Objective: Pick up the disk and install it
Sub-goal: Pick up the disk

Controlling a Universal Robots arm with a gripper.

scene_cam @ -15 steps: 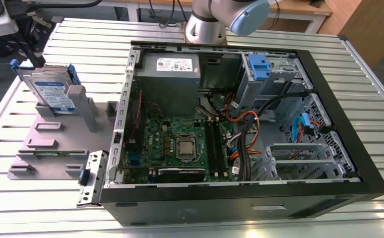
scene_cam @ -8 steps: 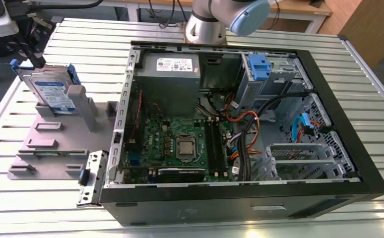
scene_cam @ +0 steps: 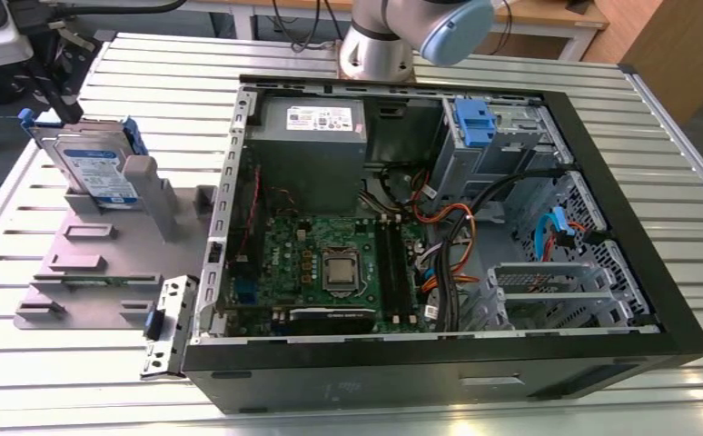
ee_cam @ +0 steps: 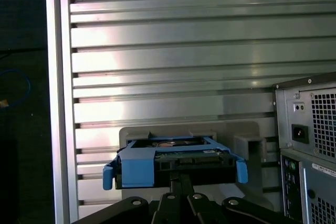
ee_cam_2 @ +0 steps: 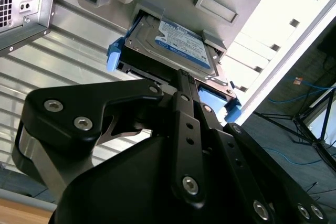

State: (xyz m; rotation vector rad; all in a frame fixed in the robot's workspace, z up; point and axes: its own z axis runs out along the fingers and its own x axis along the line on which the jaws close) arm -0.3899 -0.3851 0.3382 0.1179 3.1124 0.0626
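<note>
A ribbed metal table (scene_cam: 449, 54) carries everything. On it lies the open computer case (scene_cam: 388, 386), side panel off so its inside faces up and can be reached from above. Beside it, toward the exterior view's left, sits a grey holder (scene_cam: 97, 263). Its slots hold parts on edge, likely so that a top edge stays free to grasp. The disk (scene_cam: 91, 168) stands upright in that holder, outside the case and not yet lifted. The gripper (scene_cam: 67, 116) is at the disk's upper edge. In both wrist views its fingers are drawn narrow at the blue-framed edge of the disk (ee_cam_2: 178, 43) (ee_cam: 142, 166), though whether they pinch it, and how firmly, is hard to judge.
</note>
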